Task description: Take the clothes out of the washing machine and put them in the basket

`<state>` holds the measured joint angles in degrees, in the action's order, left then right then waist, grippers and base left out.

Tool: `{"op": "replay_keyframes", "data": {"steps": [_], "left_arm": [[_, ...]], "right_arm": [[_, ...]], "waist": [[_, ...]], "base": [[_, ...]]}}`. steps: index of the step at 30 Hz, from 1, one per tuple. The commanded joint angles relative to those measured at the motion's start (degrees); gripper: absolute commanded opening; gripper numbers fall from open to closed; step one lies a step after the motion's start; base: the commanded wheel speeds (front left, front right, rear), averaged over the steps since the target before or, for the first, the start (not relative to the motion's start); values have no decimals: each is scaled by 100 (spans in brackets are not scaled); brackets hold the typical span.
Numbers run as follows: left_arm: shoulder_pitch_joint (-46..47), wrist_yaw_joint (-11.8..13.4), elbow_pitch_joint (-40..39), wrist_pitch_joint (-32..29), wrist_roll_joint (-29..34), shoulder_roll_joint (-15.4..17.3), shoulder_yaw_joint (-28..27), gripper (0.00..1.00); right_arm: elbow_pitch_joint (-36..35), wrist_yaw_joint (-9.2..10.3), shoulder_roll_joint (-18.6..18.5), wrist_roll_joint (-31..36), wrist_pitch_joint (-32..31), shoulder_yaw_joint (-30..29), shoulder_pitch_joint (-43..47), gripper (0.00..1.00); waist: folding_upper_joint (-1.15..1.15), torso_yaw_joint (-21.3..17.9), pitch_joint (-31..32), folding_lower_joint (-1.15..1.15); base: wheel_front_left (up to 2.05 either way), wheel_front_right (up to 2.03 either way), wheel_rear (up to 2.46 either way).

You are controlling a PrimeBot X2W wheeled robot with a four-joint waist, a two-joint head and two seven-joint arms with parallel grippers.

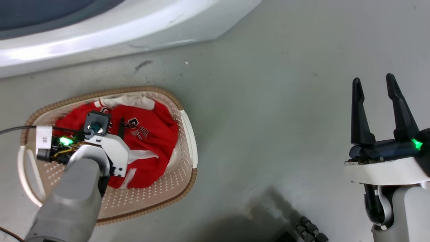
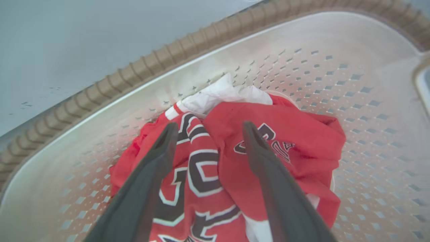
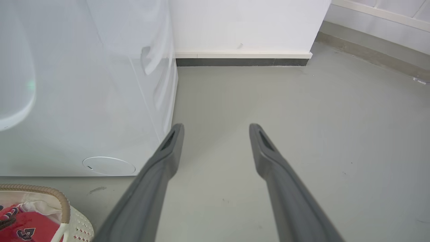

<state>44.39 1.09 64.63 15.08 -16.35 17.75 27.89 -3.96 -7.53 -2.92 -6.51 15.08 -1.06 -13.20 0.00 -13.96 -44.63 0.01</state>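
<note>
The red clothes [image 1: 151, 137] lie bundled inside the cream basket [image 1: 189, 134] on the floor at the lower left of the head view. My left gripper [image 2: 210, 127] hangs open just above them, its fingers straddling the black-and-white lettering on the clothes [image 2: 302, 137]; the basket's brown rim [image 2: 168, 53] curves behind. My left wrist covers part of the bundle in the head view. My right gripper [image 1: 373, 79] stands open over bare floor at the right, holding nothing. The white washing machine [image 1: 100, 30] runs along the top left.
In the right wrist view my right gripper [image 3: 216, 126] points at grey floor beside the washing machine [image 3: 84, 101], with the basket [image 3: 50, 193] at the lower left. A white wall with dark skirting [image 3: 242, 62] closes the back. Dark parts of my base [image 1: 310, 230] show below.
</note>
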Motion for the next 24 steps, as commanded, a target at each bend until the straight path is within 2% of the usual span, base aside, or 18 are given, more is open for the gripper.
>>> {"op": "replay_keyframes", "data": {"steps": [1,10,17,19,24], "left_arm": [[-148,38,-84,14,-45,-28,-57,100],[-772,80,-1331,14,-49,-305,-509,100],[-1416,225,-2865,14,138,-367,-1175,100],[-1514,249,-3136,14,192,-382,-1286,100],[-2023,206,-4292,14,454,-480,-1718,100]], "right_arm": [[17,8,7,71,13,-45,-5,100],[243,8,7,412,13,-306,305,100],[399,8,7,577,14,-465,547,100],[425,8,6,610,13,-480,593,100],[456,8,6,686,14,-605,761,100]], "waist": [[0,102,271,-1],[0,614,1428,-1],[0,950,2314,-1],[0,990,2406,-1],[0,1197,2867,-1]], "base": [[0,0,0],[0,0,0],[0,0,0],[0,0,0],[0,0,0]]}}
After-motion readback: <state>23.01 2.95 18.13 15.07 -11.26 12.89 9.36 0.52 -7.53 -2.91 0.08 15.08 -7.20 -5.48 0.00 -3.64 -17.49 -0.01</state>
